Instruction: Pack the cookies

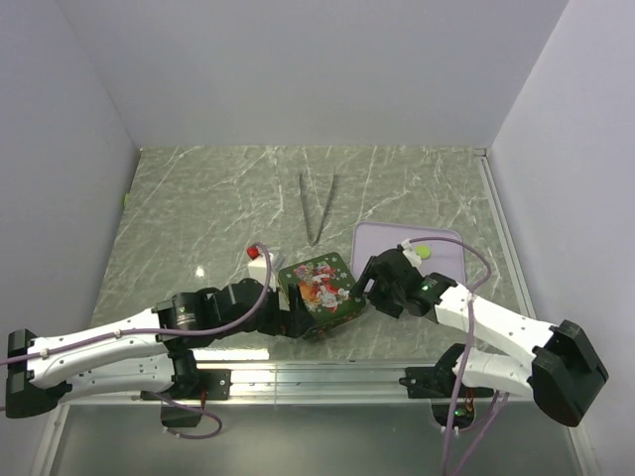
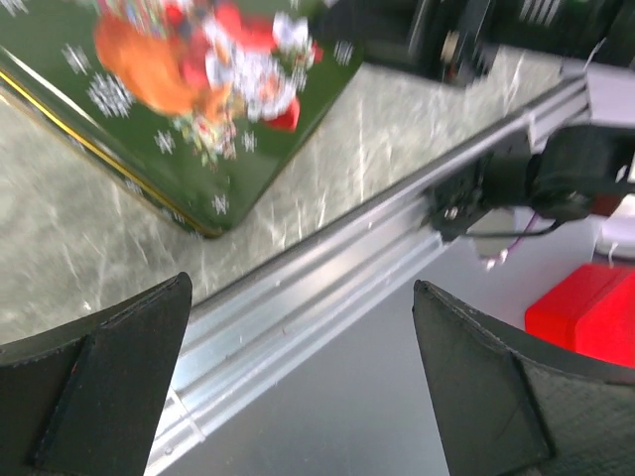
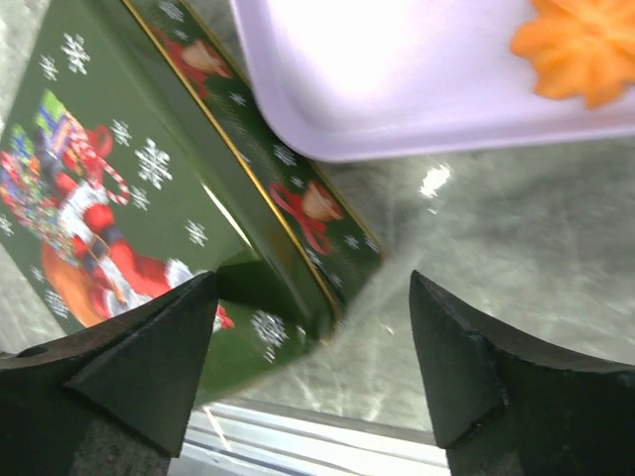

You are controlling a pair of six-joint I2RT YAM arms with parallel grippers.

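A green Christmas tin (image 1: 317,283), lid on, sits near the table's front edge between both arms. It shows in the left wrist view (image 2: 198,99) and the right wrist view (image 3: 139,188). One orange flower-shaped cookie (image 3: 580,50) lies on a lavender tray (image 3: 397,89) right of the tin. My left gripper (image 2: 303,337) is open and empty at the tin's near left corner (image 1: 288,315), over the front rail. My right gripper (image 3: 313,327) is open and empty at the tin's right corner (image 1: 370,288), its left fingertip (image 3: 169,337) close to the lid. A round yellow-green cookie also lies on the tray.
The tray (image 1: 451,260) lies right of the tin, partly under my right arm. Metal tweezers (image 1: 317,203) lie at mid-table behind the tin. A small red and white piece is part of my left wrist. An aluminium rail (image 1: 317,375) runs along the front edge.
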